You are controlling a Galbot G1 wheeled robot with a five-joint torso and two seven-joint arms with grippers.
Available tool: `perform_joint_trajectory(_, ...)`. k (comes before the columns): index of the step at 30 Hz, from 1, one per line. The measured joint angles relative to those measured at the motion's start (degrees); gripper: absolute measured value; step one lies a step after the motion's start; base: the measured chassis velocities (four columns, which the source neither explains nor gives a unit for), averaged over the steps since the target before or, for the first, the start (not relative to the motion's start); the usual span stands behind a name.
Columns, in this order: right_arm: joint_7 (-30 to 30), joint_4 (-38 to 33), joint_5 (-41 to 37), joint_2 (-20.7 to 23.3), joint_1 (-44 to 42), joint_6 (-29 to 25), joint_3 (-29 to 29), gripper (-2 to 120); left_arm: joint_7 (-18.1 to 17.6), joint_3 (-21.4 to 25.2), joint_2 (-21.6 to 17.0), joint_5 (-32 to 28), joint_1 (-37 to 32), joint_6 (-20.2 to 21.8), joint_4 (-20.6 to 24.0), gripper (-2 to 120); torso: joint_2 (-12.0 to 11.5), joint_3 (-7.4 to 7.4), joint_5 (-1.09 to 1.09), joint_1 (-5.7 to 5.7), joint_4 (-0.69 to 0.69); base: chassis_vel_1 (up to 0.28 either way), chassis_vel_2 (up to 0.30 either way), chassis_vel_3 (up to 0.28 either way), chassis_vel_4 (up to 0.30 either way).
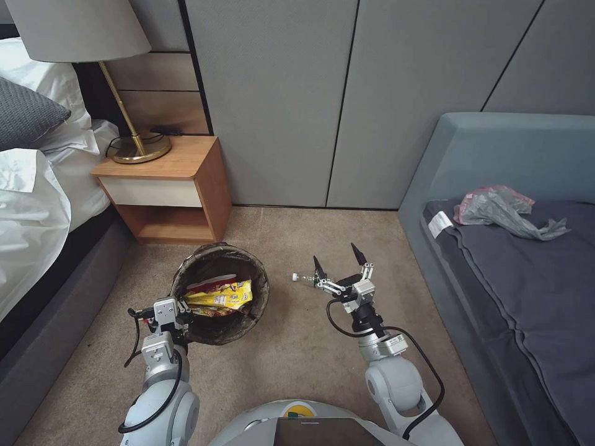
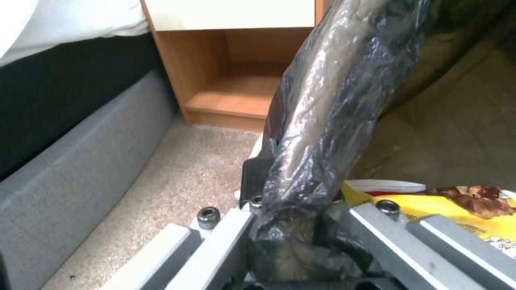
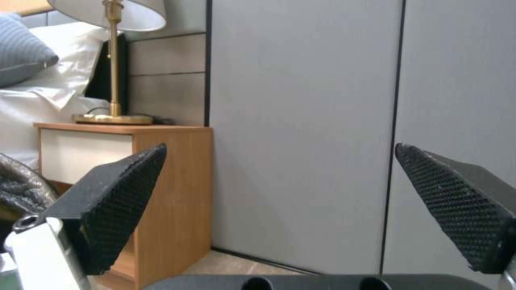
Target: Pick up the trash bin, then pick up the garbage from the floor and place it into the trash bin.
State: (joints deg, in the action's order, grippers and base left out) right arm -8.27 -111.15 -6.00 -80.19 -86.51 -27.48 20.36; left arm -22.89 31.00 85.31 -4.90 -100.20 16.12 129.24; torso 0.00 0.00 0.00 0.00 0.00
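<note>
Head view: small bottle (image 1: 304, 279) just beside open right end effector (image 1: 338, 259).

— Where does the trash bin (image 1: 220, 294) stand?
— On the carpet, left of centre, just before the nightstand (image 1: 167, 186), with snack wrappers (image 1: 218, 296) inside. The left gripper (image 1: 180, 308) clamps its near rim.
— And to the right?
— A small bottle (image 1: 304, 279) lies on the floor right of the bin, beside the right gripper (image 1: 339, 260), whose fingers are spread. Farther right stands a bed (image 1: 514, 248) with a crumpled bag (image 1: 502, 210) on it.
— Left?
— A bed (image 1: 37, 186); a lamp (image 1: 133, 145) sits on the nightstand.
</note>
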Motion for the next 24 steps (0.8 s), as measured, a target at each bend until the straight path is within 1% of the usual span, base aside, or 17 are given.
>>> perform_joint_trajectory(19,0.23,0.54,-0.12,-0.11,1.08,0.41,0.16,100,0.01,0.03,0.08,-0.05,0.50,0.35,-0.13,0,0.01,0.00,0.00,0.00,0.00,0.000,0.000,0.000,0.000)
perform_joint_trajectory(22,1.28,0.05,-0.26,-0.49,1.30,1.03,1.08,100,0.01,0.03,0.03,-0.05,0.35,0.35,0.04,0,0.01,0.00,0.00,0.00,0.00,0.000,0.000,0.000,0.000)
perform_joint_trajectory(24,1.61,-0.47,-0.89,-0.49,1.71,1.41,2.68,100,0.02,0.09,-0.06,-0.06,0.32,0.34,0.19,0,0.01,0.00,0.00,0.00,0.00,0.000,0.000,0.000,0.000)
